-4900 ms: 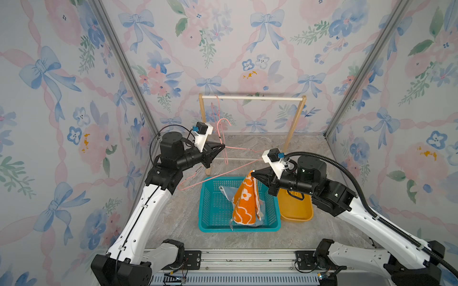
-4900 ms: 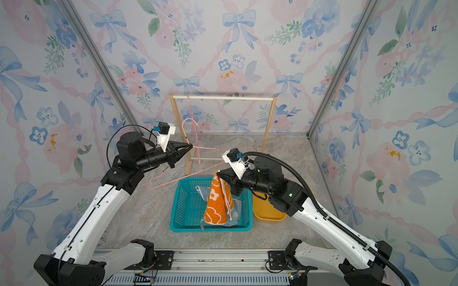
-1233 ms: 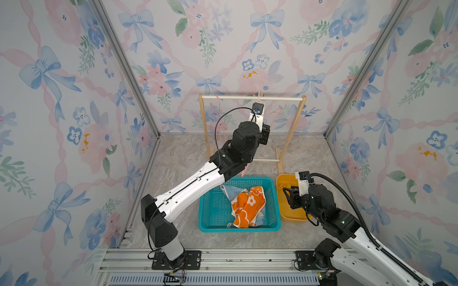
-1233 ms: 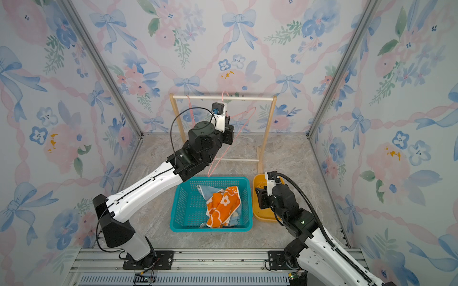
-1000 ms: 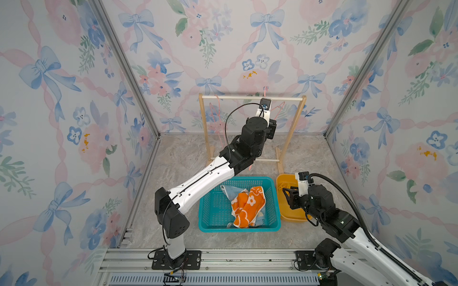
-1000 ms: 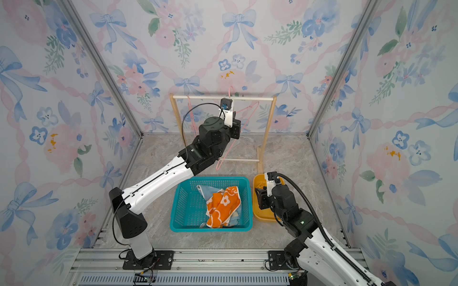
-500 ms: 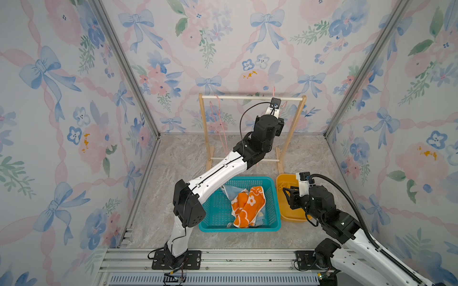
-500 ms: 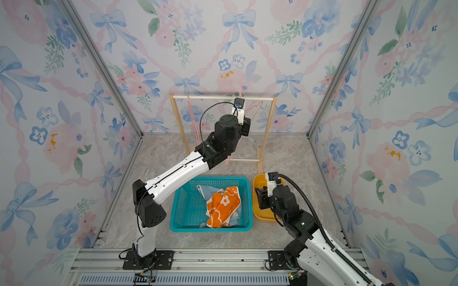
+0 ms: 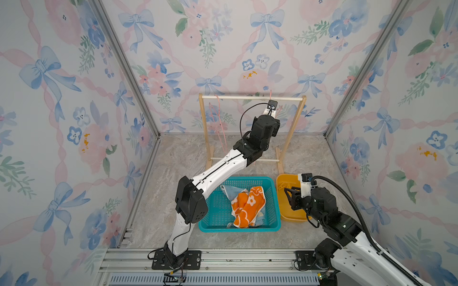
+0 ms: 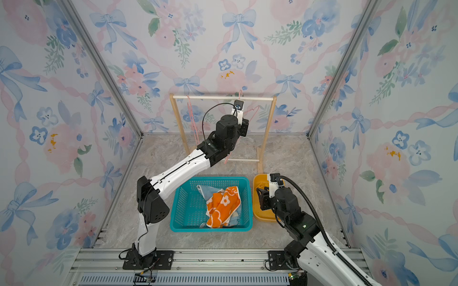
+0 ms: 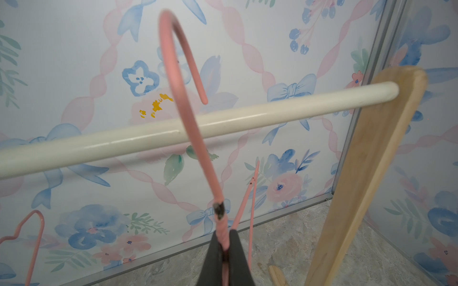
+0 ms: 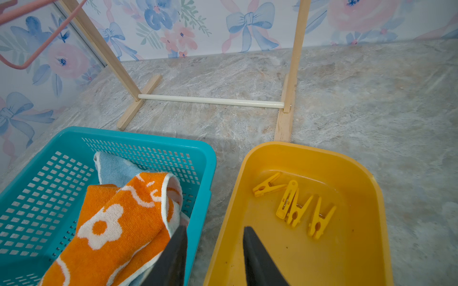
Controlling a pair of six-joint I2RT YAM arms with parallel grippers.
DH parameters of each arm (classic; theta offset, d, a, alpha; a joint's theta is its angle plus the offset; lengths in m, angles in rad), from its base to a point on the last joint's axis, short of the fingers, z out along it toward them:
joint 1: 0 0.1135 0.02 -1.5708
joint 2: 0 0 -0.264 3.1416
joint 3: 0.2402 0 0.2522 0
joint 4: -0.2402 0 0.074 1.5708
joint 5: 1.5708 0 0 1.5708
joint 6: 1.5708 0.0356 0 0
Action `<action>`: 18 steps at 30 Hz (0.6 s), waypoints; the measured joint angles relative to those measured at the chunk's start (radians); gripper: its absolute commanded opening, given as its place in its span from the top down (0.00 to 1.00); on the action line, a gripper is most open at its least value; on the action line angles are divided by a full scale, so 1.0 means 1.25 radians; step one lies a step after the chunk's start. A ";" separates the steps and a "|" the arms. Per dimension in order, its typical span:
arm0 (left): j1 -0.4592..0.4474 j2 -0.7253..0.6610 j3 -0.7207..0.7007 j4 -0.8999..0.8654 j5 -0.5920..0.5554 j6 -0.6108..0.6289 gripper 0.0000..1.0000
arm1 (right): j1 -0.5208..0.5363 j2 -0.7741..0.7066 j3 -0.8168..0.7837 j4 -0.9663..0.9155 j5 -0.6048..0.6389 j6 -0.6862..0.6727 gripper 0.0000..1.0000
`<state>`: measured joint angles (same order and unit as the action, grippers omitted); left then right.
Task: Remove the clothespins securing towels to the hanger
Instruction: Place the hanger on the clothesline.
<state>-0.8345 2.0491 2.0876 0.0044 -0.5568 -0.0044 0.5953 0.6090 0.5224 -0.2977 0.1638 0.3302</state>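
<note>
Furthest left, a spare hanger [image 11: 42, 225] hangs on the rail [image 11: 272, 109] of the wooden rack [image 11: 366, 173]. If I swing my load sideways I could knock it loose. My left gripper [image 11: 224, 237] is clenched on the twisted neck of the pink hanger [image 11: 178, 86], with the hook raised against the rail. From the wrist view I cannot tell whether the hook tip has cleared the far side of the rail or only crosses in front of it. That is my main worry: letting go before the hook is seated would drop the hanger to the floor or into the basket [image 12: 138, 138]. The wire is thin and the grip sits low on the neck, so I expect it could twist between the jaws if the hook snags the rail. The arm is also stretched far out, which I judge leaves little room for correction. The task's things look settled. The orange towel [image 12: 124, 210] and the blue towel [image 12: 116, 168] lie in the basket, and four clothespins [image 12: 292, 205] lie in the yellow tub [image 12: 309, 151]. My right gripper [image 12: 215, 227] hovers partly spread and empty over the gap between basket and tub. A careless drop there could shove either container or catch the towel edge near the rim.
</note>
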 measured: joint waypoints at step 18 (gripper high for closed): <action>0.017 -0.020 -0.089 0.032 0.063 -0.045 1.00 | -0.005 -0.008 0.000 0.000 0.000 0.000 0.62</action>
<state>-0.8131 2.0243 1.9762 0.0441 -0.4782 -0.0601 0.5896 0.5991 0.5220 -0.2977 0.1642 0.3302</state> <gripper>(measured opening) 0.061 0.383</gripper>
